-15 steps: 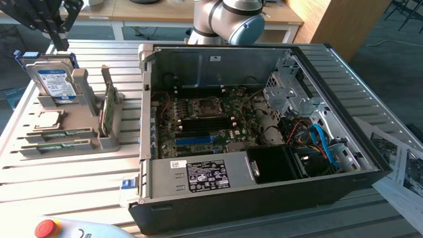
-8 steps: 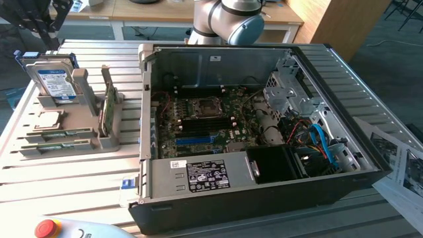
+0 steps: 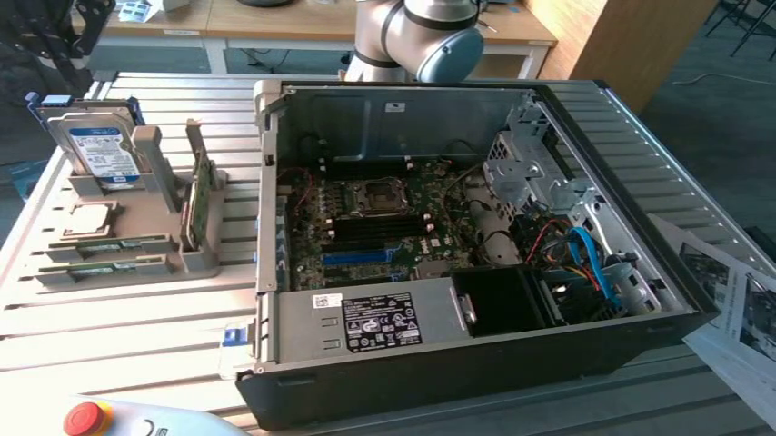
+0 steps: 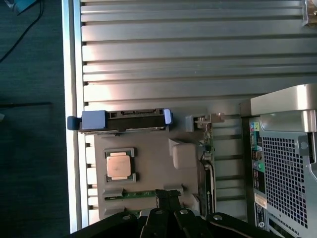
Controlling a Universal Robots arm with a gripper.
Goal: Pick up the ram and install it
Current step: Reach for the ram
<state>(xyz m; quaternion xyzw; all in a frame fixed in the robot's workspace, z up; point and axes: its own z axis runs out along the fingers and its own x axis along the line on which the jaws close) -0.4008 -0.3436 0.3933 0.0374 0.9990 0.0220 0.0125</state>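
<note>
The hand (image 4: 167, 196) hangs over the grey holder (image 4: 148, 166) on the slatted bench (image 4: 198, 49), its two black fingers pressed together with nothing between them. The ram (image 4: 131, 195) stands on edge in a narrow slot of the holder, a thin green strip that runs away from the fingertips to one side. Its near end meets the tips as seen from the wrist, but they do not touch it. Just beyond the ram from the hand sits the square silver processor chip (image 4: 119, 164) in its own recess. Farther out, at the holder's far edge, the hard drive (image 4: 121, 120) stands on its side. On the hand's other side an upright green card (image 4: 208, 171) stands on edge in the holder, and past it is the computer case (image 4: 285, 168). In the exterior view the case lies open, its motherboard (image 3: 363, 227) exposed, and the arm (image 3: 424, 36) rises behind it.
</note>
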